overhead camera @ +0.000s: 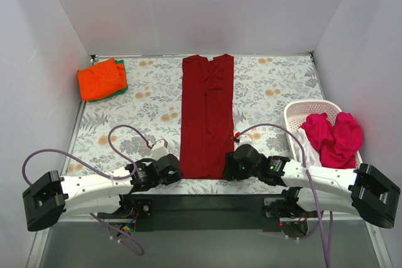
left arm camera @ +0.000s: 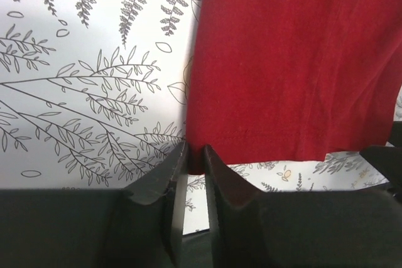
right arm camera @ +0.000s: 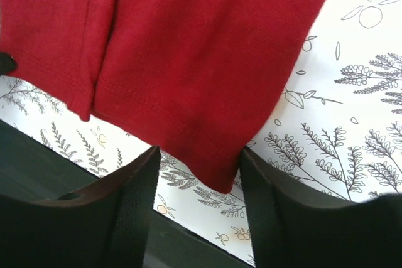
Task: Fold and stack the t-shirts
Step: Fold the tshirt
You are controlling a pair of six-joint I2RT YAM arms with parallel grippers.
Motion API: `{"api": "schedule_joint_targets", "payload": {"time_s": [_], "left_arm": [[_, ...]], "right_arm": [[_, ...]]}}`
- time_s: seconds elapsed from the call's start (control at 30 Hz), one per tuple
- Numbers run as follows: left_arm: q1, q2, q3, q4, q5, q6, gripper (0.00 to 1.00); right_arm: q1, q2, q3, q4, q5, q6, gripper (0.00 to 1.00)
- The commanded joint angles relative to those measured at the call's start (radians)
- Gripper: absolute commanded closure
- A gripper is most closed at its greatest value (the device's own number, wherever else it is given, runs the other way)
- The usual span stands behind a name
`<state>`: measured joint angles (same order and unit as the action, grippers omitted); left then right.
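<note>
Pinching the dark crimson cloth t-shirt (overhead camera: pixel 207 114) at its near hem, left gripper (left arm camera: pixel 193 171) jaws are nearly closed; right gripper (right arm camera: pixel 200 174) jaws, half open, are closing on the hem too. Left of it, an orange cloth tee (overhead camera: pixel 100 80) lies folded; right, magenta-pink cloth tees (overhead camera: pixel 342 133) wait.

Plain white walls (overhead camera: pixel 201 4) close in the table (overhead camera: pixel 270 55) on the left, back and right; the light is soft and even, with only faint shadows; a pale cloth (overhead camera: pixel 151 101) printed with grey ferns and orange blossoms covers the table; a black bar (overhead camera: pixel 207 208) runs along its near edge; a dull grey surface (overhead camera: pixel 207 249) lies below that.
</note>
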<state>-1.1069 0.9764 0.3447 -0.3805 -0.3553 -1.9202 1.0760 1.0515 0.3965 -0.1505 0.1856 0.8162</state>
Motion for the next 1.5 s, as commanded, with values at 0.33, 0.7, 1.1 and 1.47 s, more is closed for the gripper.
{"api": "schedule_joint_targets", "payload": {"time_s": [0.33,0.7,1.1,1.47], "left_arm": [[-0.008,0.008,-0.044,0.018,0.062,0.085,1.00],[-0.013,-0.038,-0.053,0.160,0.281,0.257,1.00],[-0.011,-0.079,0.129,0.169,0.038,0.337,1.00],[0.199,0.214,0.247,0.443,0.039,0.543,1.00]], "right_arm": [[0.013,0.019,-0.002,-0.063,-0.006,-0.006,0.99],[0.035,0.013,0.042,-0.216,-0.229,-0.118,0.99],[0.016,-0.137,0.223,-0.307,0.047,-0.205,0.99],[-0.209,0.063,0.337,-0.169,0.140,-0.414,0.99]]}}
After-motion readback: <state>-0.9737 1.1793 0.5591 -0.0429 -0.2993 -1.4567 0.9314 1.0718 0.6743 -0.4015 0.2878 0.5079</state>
